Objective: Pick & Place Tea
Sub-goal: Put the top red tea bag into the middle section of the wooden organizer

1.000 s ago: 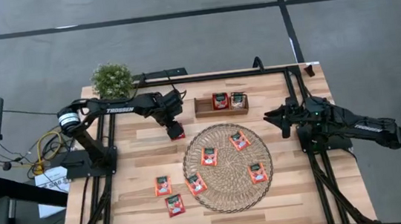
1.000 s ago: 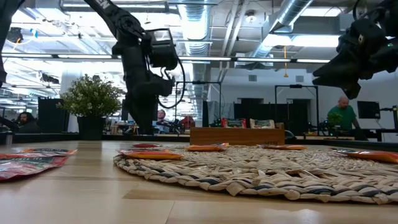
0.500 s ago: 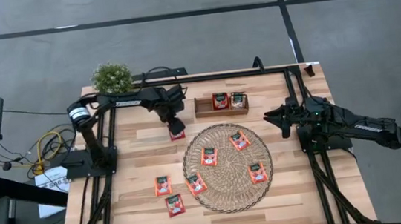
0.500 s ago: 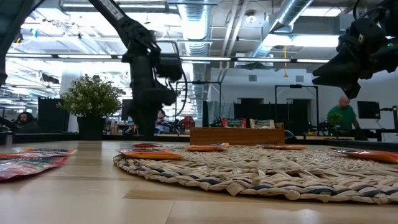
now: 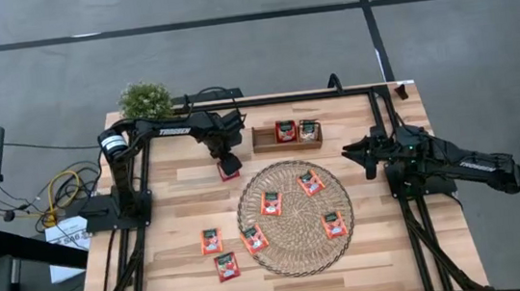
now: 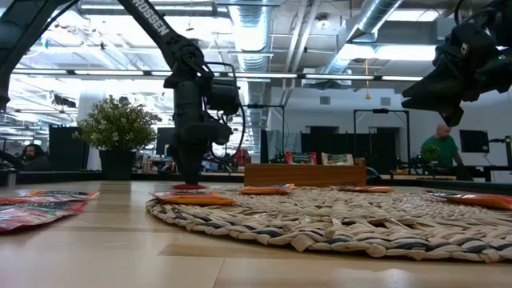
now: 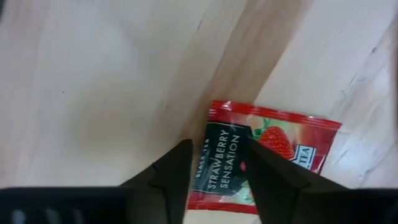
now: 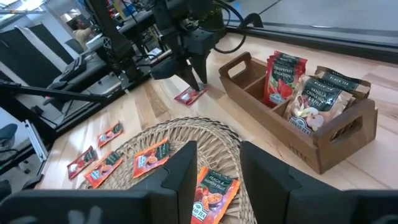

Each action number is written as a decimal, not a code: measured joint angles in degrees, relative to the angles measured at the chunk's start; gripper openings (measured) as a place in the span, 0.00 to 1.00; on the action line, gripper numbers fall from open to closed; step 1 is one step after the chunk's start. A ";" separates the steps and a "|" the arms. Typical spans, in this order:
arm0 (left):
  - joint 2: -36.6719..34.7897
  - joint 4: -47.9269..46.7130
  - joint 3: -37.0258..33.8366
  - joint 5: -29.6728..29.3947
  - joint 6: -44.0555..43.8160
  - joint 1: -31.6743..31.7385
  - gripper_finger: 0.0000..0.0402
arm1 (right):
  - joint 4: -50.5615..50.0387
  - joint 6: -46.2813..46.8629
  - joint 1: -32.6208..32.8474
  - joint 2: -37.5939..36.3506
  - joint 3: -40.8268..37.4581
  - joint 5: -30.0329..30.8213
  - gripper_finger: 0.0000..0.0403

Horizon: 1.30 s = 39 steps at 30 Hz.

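— So what is in the little wooden box (image 5: 286,137)?

— A few tea packets stand up in it, in two of its three parts. The red tea (image 8: 282,79) is in one part and the paler tea (image 8: 316,101) is in the other. The box sits just past the left pincer (image 5: 228,164), on the side toward the other arm.

— And the round straw mat (image 5: 296,217)?

— Four flat packets lie on it. One of them (image 5: 271,202) is near the middle.

— Where is the packet the pincer is after?

— Right under the left pincer, flat on the wooden table (image 5: 171,223). That strawberry packet (image 7: 261,158) is square, and its corner pokes out past the two fingers. The words on it run along the fingers.

— Is the pincer holding it?

— No. The fingers are a little apart, tips down on the packet, gripping nothing.

— And the other arm?

— The right pincer (image 5: 362,155) hangs up high, far across the table. Its fingers are apart and empty.

— What else is there?

— Three packets (image 5: 220,252) lie on the bare table beside the mat. A green plant (image 5: 146,101) sits at the back corner. Behind is a big room with pipes and a person at a desk (image 6: 441,146).
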 joint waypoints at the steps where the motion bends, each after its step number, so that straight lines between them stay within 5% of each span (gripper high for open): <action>1: 0.00 -0.02 0.00 -0.06 0.19 -0.02 0.30 | 0.00 0.01 -0.01 0.00 0.00 0.02 0.28; 10: -1.74 -0.32 -0.33 -1.71 0.68 -0.31 0.01 | 0.00 0.00 0.00 0.00 0.02 0.02 0.28; 23: -14.53 -6.94 7.49 -6.95 -0.36 -3.71 0.00 | 0.01 0.04 -0.06 0.02 0.02 0.07 0.28; 39: -11.00 -8.59 29.48 -12.98 5.19 -11.07 0.00 | 0.02 0.11 -0.07 0.02 0.02 0.07 0.28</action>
